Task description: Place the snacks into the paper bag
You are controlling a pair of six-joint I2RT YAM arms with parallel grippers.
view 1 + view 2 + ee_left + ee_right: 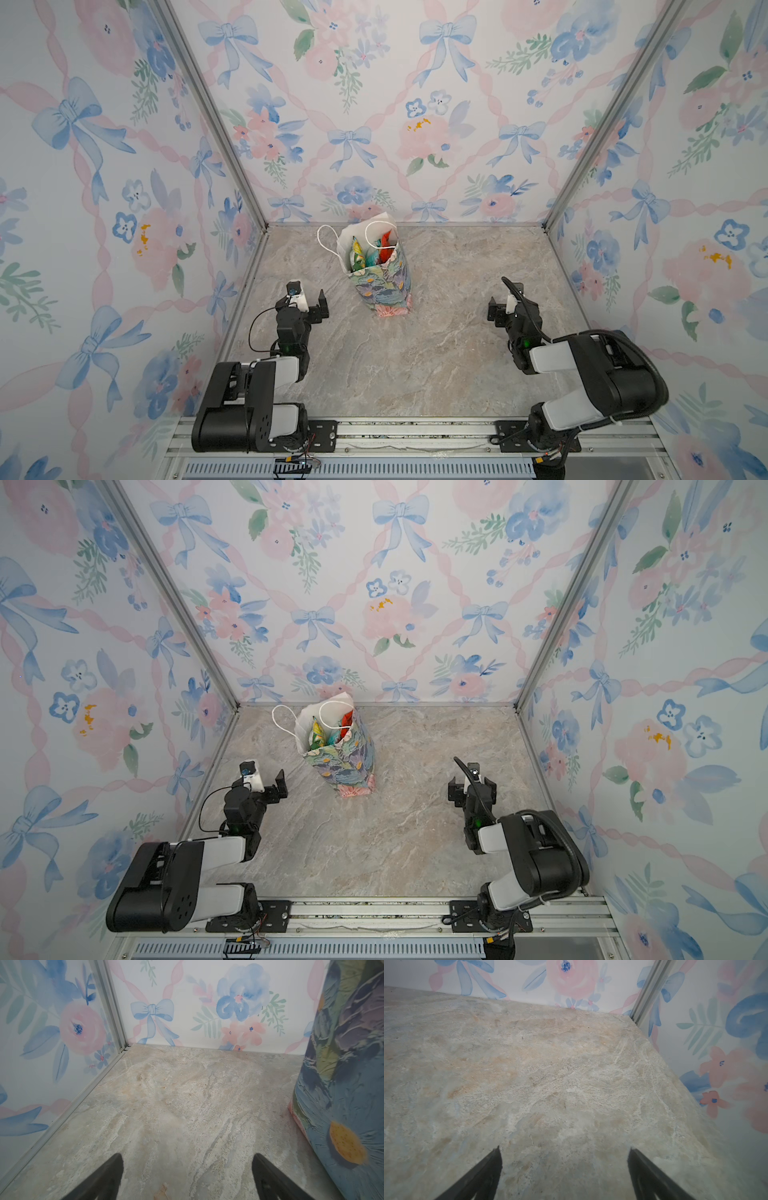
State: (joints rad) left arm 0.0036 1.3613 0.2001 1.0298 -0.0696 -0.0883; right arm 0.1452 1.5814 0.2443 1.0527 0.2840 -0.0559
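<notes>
**A:** Where are the snacks?

**B:** The glossy plastic snacks (368, 251), pouches in yellow, teal, green and red, stand on end inside the small upright paper bag (384, 286) with the painted blue, green and pink floral outside. In both top views they show through its open white mouth.

**A:** And where does the bag stand?

**B:** It is on the grey-beige marbled tabletop (415, 357), toward the back wall and a little left of the middle. One of its white cord handles (326, 241) loops out to the left, and the other arcs over the mouth.

**A:** What about the left tool?

**B:** The black left tool (308, 298) has its jaws spread wide and holds nothing. It hovers near the floral wallpaper wall (124, 208) on the left, in front of the bag and apart from it. In the left wrist view the bag's painted side rises close by, beyond one finger.

**A:** And the right one?

**B:** The black right tool (505, 301) is likewise spread wide and empty. It is on the right side, well apart from the bag. Its wrist view shows marbled tabletop between the two dark fingers (488, 1172).
</notes>
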